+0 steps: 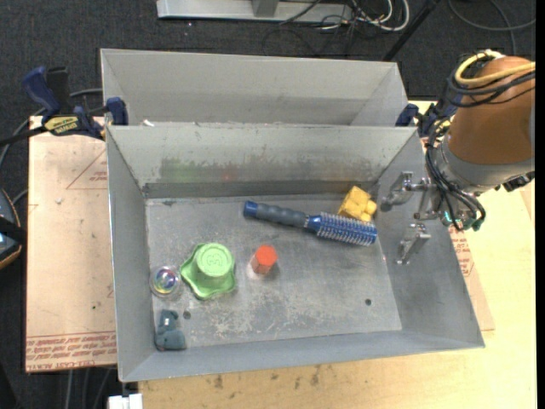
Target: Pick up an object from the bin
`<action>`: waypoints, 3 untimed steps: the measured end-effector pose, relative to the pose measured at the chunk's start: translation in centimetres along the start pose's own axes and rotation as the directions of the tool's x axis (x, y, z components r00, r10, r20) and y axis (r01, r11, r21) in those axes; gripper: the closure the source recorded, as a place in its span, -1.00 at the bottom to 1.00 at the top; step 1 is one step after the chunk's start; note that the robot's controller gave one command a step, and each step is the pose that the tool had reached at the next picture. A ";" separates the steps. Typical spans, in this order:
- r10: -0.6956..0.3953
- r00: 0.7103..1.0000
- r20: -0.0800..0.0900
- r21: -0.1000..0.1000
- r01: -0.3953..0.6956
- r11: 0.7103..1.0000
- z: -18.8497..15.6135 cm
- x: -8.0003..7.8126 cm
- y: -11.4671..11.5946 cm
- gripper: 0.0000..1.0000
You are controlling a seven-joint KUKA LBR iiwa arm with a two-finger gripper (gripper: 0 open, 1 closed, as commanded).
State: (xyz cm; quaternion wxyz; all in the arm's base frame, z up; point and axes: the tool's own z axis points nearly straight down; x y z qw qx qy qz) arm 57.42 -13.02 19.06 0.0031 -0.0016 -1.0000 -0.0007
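My gripper (407, 218) hangs over the bin's right sloping wall, open, with nothing between its fingers. Just left of it lies a lumpy yellow block (358, 203) against the back right of the floor. A blue hairbrush (308, 221) lies next to that block, its bristle head towards the gripper and its handle pointing left. The gripper touches neither of them.
Further left on the floor stand a small bottle with a red cap (264, 261) and a green cup (211, 269). A shiny little ball (164, 280) and a grey-blue lump (169, 331) lie near the front left corner.
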 end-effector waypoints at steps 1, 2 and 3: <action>-0.274 0.962 0.008 0.000 0.274 0.962 11.0 -3.9 7.9 -1.00; -0.273 0.962 0.011 0.003 0.273 0.962 10.7 -4.0 7.7 1.00; -0.637 0.771 0.010 0.011 0.636 0.771 -2.6 -5.6 3.1 1.00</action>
